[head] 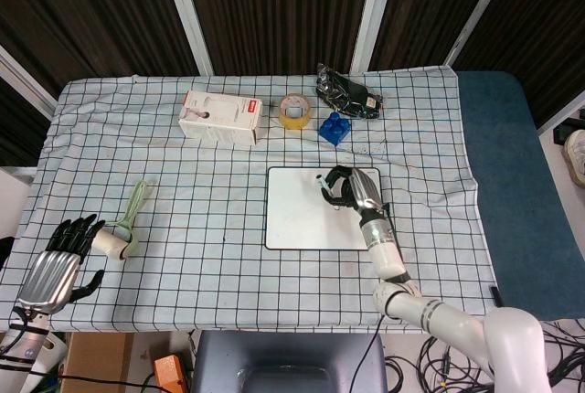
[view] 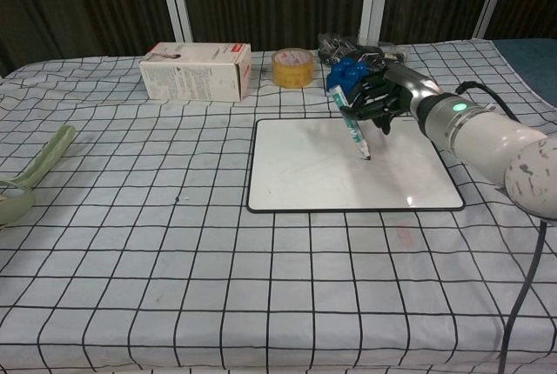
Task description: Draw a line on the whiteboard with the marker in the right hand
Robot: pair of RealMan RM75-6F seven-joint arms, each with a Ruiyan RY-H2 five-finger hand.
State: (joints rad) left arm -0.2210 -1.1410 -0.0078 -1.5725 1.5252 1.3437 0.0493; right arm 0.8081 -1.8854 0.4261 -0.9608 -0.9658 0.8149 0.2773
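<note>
So the surface (head: 183,228) is covered in a soft white cloth with a black grid print, a bit wrinkly near the edges. Sitting flat on it is the whiteboard (view: 305,174), a glossy white rectangle with rounded corners and a thin dark frame. Its face looks blank apart from faint smudges.

The right hand (view: 374,100), dark fingers on a shiny silver-white forearm, has its fingers wrapped around the marker (view: 352,126). The marker is a slim white barrel with a teal cap end up top, tilted, with the tip pointing down at the right-center part of the whiteboard. Can't tell if the tip is actually touching.

The left hand (head: 59,260) hovers above the near left corner of the surface, dark fingers spread and holding nothing. Just beside it lies a pale green lint roller (head: 123,228).

Along the far side: a matte white cardboard box (view: 196,70) with a red label, a roll of yellowish tape (view: 293,67), a chunky blue plastic block (head: 334,126) and a crinkly dark foil bag (head: 347,96).
</note>
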